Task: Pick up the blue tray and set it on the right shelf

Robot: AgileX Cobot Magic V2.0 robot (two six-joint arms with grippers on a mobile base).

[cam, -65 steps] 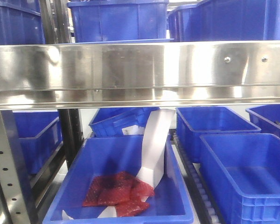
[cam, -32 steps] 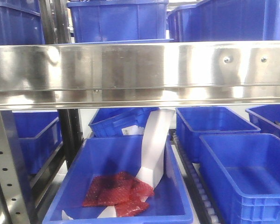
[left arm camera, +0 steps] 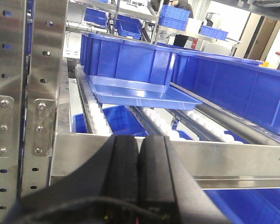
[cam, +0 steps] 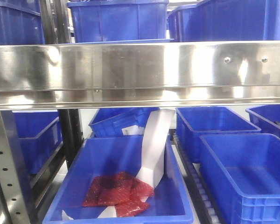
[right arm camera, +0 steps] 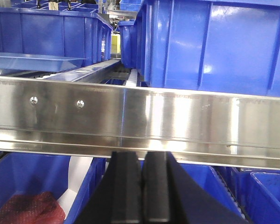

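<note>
While both pairs of black fingers sit pressed together with nothing between them, the blue tray (left arm camera: 142,91) rests untouched on the white rollers (left arm camera: 94,114) of the right shelf's (left arm camera: 233,156) upper level. Seen from the left wrist, the left gripper (left arm camera: 138,161) is clenched empty just in front of the steel front beam; the tray lies beyond that beam, well apart from the fingers, slightly left of centre and flat on the roller lane, its far edge against a deeper dark-blue bin (left arm camera: 128,60). A perforated steel upright (left arm camera: 42,93) stands to the left of the tray, and a long row of dark-blue bins (left arm camera: 233,86) runs along its right.

Seen from the right wrist, the right gripper (right arm camera: 141,186) is likewise closed on nothing, below and just in front of the riveted beam (right arm camera: 140,121). The tray (right arm camera: 35,61) appears above and beyond the beam at far left, well apart from these fingers, with a tall dark-blue bin (right arm camera: 210,46) to its right.

From the front camera, below the beam (cam: 140,72), a dark-blue bin (cam: 121,182) holds a red mesh bag (cam: 116,189) and a white strip (cam: 155,149).
</note>
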